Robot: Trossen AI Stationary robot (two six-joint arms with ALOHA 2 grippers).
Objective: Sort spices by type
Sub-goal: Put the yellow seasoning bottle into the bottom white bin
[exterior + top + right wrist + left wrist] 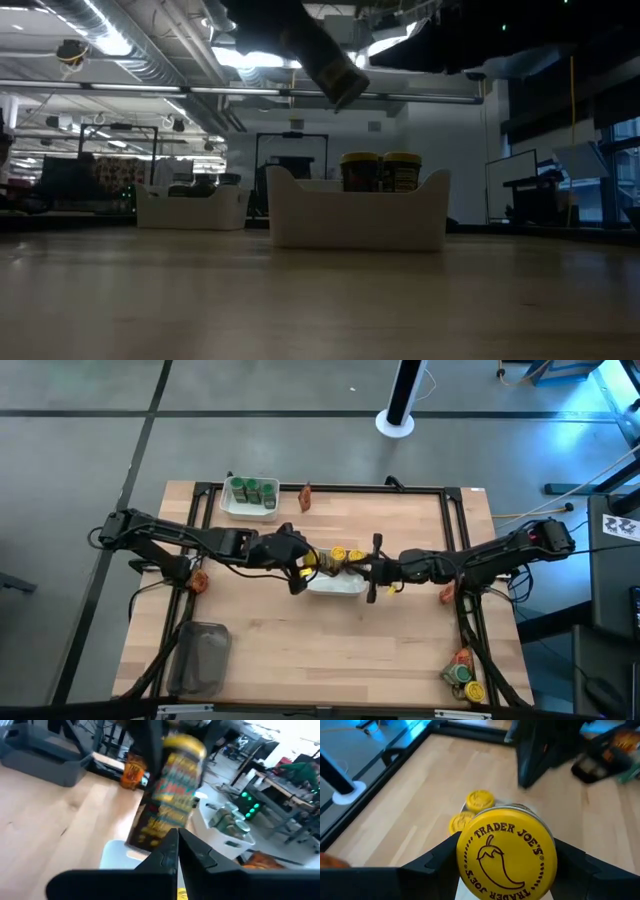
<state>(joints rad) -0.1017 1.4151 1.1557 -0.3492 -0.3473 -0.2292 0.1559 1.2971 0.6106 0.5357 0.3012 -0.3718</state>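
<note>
My left gripper [300, 567] is shut on a yellow-lidded spice jar [505, 852] above the left end of the middle white tray [340, 586]. The jar also shows in the low view [335, 65], tilted above the tray [358, 215]. Two more yellow-lidded jars [347, 554] stand upright in that tray. My right gripper [374, 572] is shut and empty at the tray's right end; its fingers [175, 845] point toward the held jar [177, 780]. Green-lidded jars [251, 489] stand in the far white tray [248, 510]. My left gripper pinches the jar's body between its two fingers [432, 862], on opposite sides just below the yellow lid [505, 850]. The jar is lifted clear above the middle tray and tilted, its lid turned up toward the wrist.
A red-orange packet [306, 497] lies at the far edge; others lie by the left rail [198, 580] and the right rail [447, 595]. A small pile of spices [462, 675] sits at the near right corner. A clear grey tub [200, 657] stands near left.
</note>
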